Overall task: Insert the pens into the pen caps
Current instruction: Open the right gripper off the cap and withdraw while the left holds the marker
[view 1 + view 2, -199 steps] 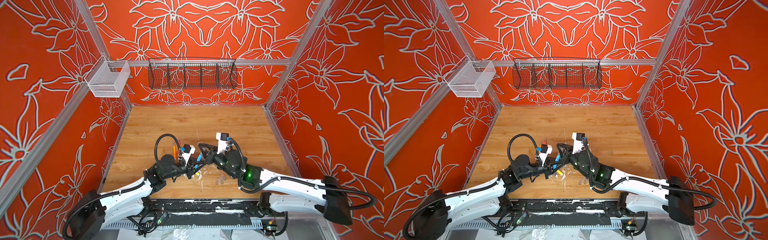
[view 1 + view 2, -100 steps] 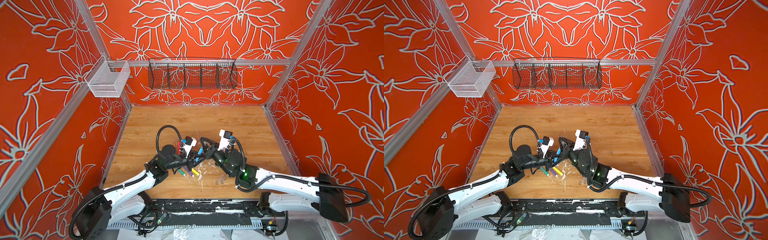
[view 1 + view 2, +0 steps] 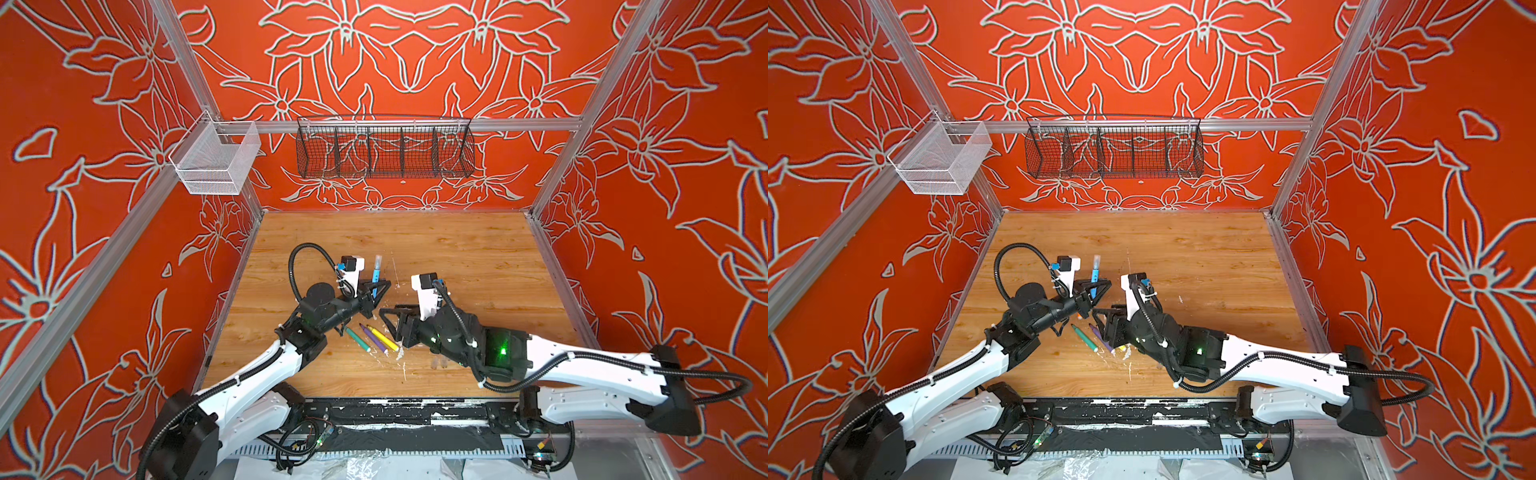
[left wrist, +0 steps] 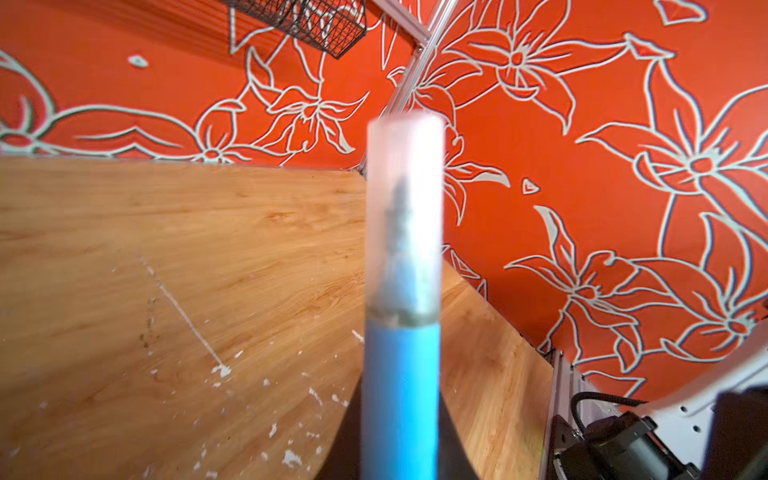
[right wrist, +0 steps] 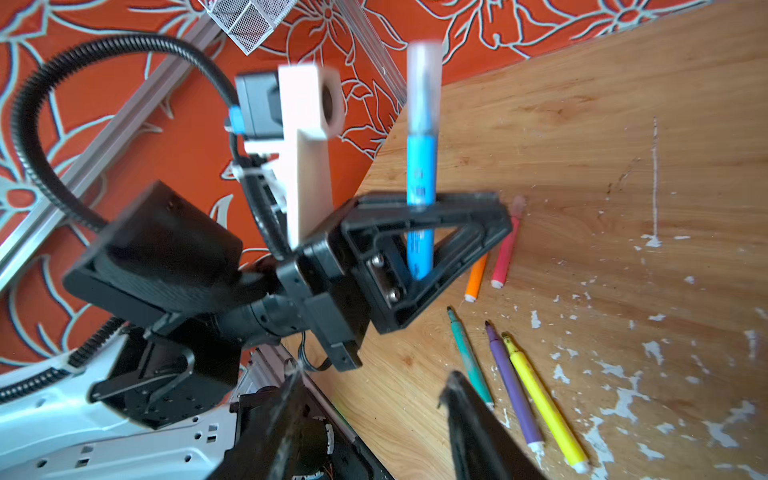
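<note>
Your left claw [image 3: 379,293] is clamped on the blue pen [image 3: 377,272] and holds it upright above the counter [image 3: 457,249], with a clear cap [image 4: 404,208] seated over its tip. Your right claw [image 3: 387,324] is near it, jaws apart and empty. The green pen [image 3: 357,338], purple pen [image 3: 374,338] and yellow pen [image 3: 384,337] lie uncapped side by side on the counter between the arms. The orange pen [image 5: 476,278] and pink pen [image 5: 505,253] lie beside the left claw.

3 pens [image 3: 374,340] side by side on table [image 3: 457,257], front-centre.

Matt wood-grain table [image 3: 457,257], frosted translucent plastic cap [image 4: 404,199], smooth blue pen [image 4: 400,395], black wire basket [image 3: 384,149]
</note>
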Tool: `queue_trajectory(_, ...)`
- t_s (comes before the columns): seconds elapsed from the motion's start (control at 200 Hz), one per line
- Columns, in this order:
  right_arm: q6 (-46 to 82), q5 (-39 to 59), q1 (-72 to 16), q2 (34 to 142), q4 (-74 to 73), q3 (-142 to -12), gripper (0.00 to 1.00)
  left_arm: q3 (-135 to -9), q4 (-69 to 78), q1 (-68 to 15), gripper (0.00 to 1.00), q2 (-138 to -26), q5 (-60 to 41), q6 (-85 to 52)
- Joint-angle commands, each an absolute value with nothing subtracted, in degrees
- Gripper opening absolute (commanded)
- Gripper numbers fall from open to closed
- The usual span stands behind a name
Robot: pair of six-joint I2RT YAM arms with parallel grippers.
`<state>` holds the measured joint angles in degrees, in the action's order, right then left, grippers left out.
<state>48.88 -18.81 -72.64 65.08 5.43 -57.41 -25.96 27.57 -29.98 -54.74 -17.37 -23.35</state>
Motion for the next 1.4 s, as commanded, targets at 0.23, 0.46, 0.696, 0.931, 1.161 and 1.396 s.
queue_trajectory(0.23, 49.24, -21.48, -72.38, 57.85, 16.93, -59.77, 0.66, -23.33, 10.69, -30.23, 0.0, -54.39, -5.33, -25.43)
queue_trajectory(0.46, 45.13, -28.33, -72.26, 54.06, 16.93, -57.83, 0.7, -28.98, 8.45, -31.16, 0.0, -65.15, -5.07, -24.91)
queue_trajectory(0.696, 45.78, -30.83, -72.29, 51.14, 20.97, -57.18, 0.69, -35.05, 5.75, -34.77, 0.0, -75.76, 1.2, -25.44)
queue_trajectory(0.931, 45.76, -27.99, -72.27, 50.03, 22.75, -55.97, 0.64, -39.83, 0.89, -36.32, 0.0, -83.83, 9.85, -27.39)
queue_trajectory(1.161, 41.35, -31.21, -72.3, 45.7, 23.08, -52.44, 0.67, -44.32, -1.57, -36.3, 0.0, -92.76, 14.79, -28.75)
queue_trajectory(1.396, 35.56, -46.45, -66.08, 38.4, 29.38, -48.87, 0.79, -47.05, -2.52, -36.3, 0.0, -97.77, 20.95, -31.87)
